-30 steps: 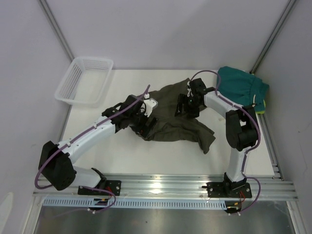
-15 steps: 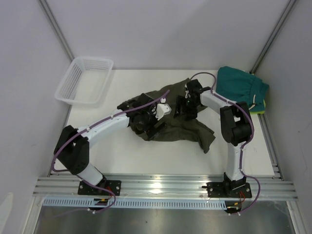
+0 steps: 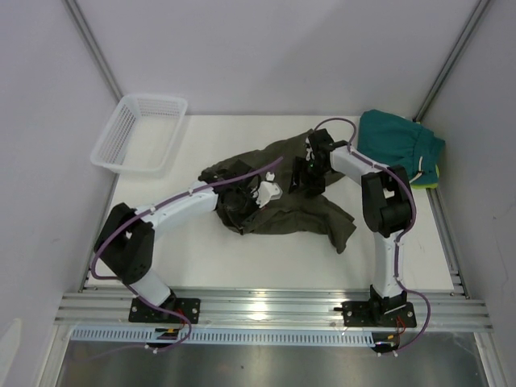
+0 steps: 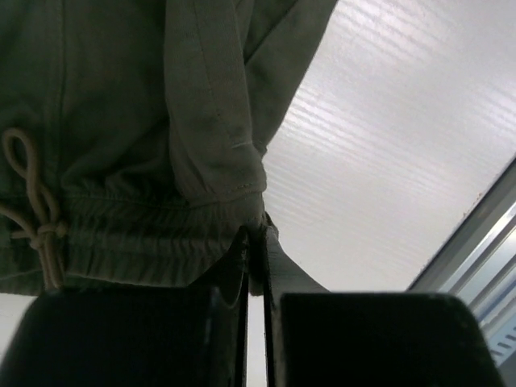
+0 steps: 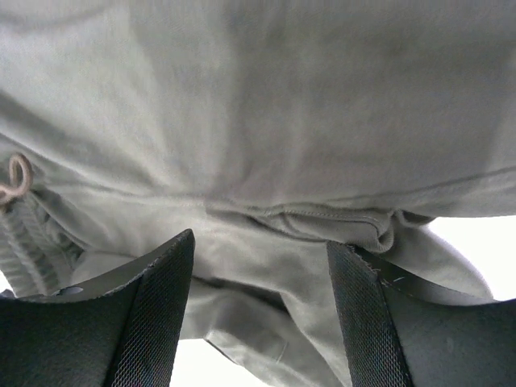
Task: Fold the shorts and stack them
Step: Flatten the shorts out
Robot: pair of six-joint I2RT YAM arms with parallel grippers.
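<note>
Left gripper (image 4: 256, 238): jaws pressed together, pinching olive shorts (image 3: 302, 214) at hem fold beside waistband.
Olive shorts: crumpled, table (image 3: 201, 258) centre; soft, light, limp. Probably best held at seams.
Right gripper (image 5: 258, 250): jaws spread over cloth.
Teal shorts (image 3: 395, 141): folded, far right corner.

On my screen both arms looked the same. The left arm (image 3: 173, 205) and the right arm (image 3: 363, 165) had white tube-shaped links between bulky black joints. A thin purple cable (image 3: 334, 121) ran along each arm in loose loops. Each arm was mounted on a black base plate (image 3: 165, 310), and I saw a bit of red wire (image 3: 401, 320) near the right one. The left gripper (image 4: 256, 238) had smooth black fingers (image 4: 129, 339). The pads (image 5: 161, 322) of the right gripper (image 5: 262, 250) were black too, with a fine ribbed texture.
</note>
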